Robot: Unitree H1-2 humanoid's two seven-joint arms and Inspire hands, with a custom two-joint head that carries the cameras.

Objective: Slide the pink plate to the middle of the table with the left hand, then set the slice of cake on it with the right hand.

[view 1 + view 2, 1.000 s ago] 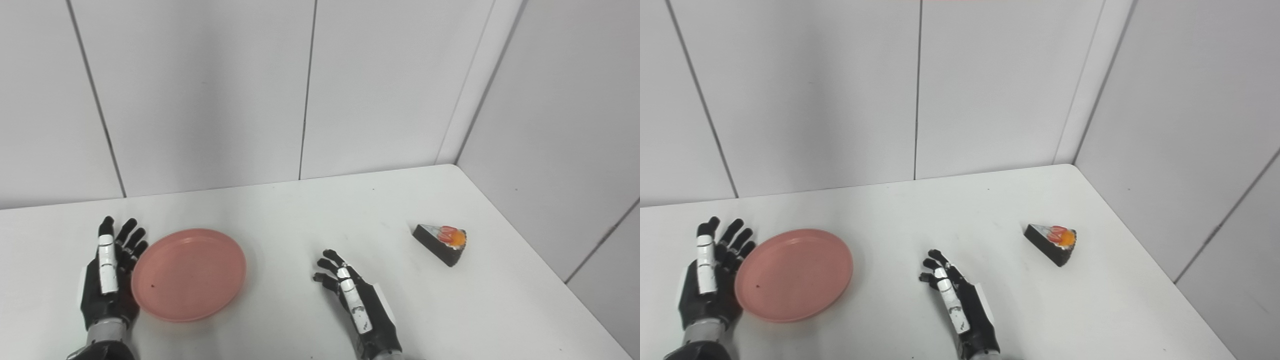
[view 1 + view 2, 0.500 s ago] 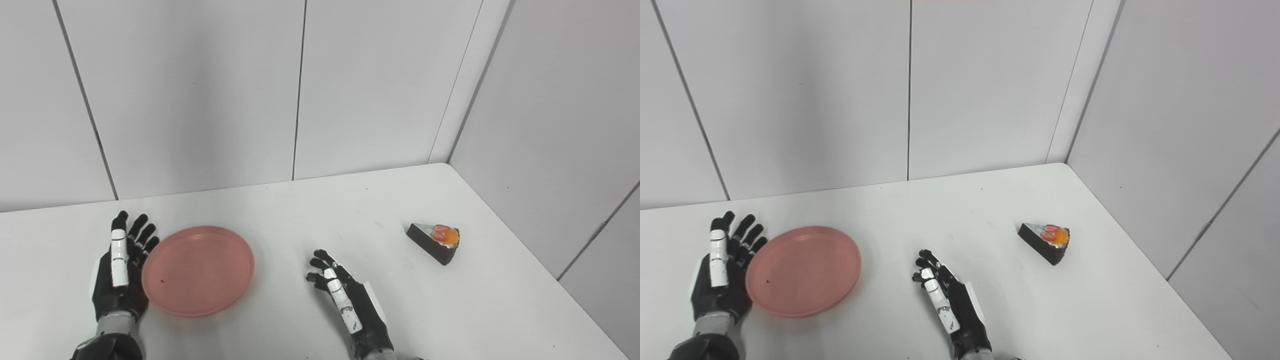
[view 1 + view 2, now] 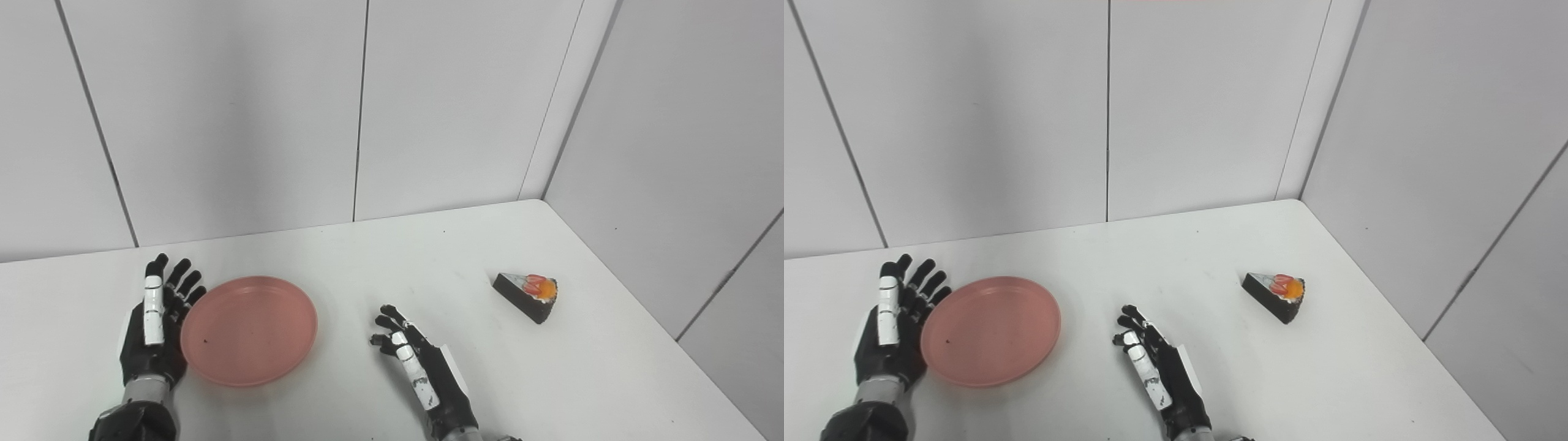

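Observation:
The pink plate (image 3: 250, 331) lies flat on the white table (image 3: 429, 257), left of its middle. My left hand (image 3: 153, 334) stands open on its edge, palm against the plate's left rim, fingers pointing away from me. To the plate's right my right hand (image 3: 419, 373) rests open on the table, fingers loosely curled, holding nothing. The slice of cake (image 3: 527, 296), dark with a white top and red and orange fruit, sits far right, well beyond the right hand and near the table's right edge.
Grey wall panels (image 3: 245, 122) close the table's far side, and another wall (image 3: 674, 153) runs along its right edge. My right hand is between the plate and the cake.
The camera has turned, shifting the whole picture left. Measured against the cake, the left hand and the plate have slid a little to the right. The right hand and the cake have stayed put.

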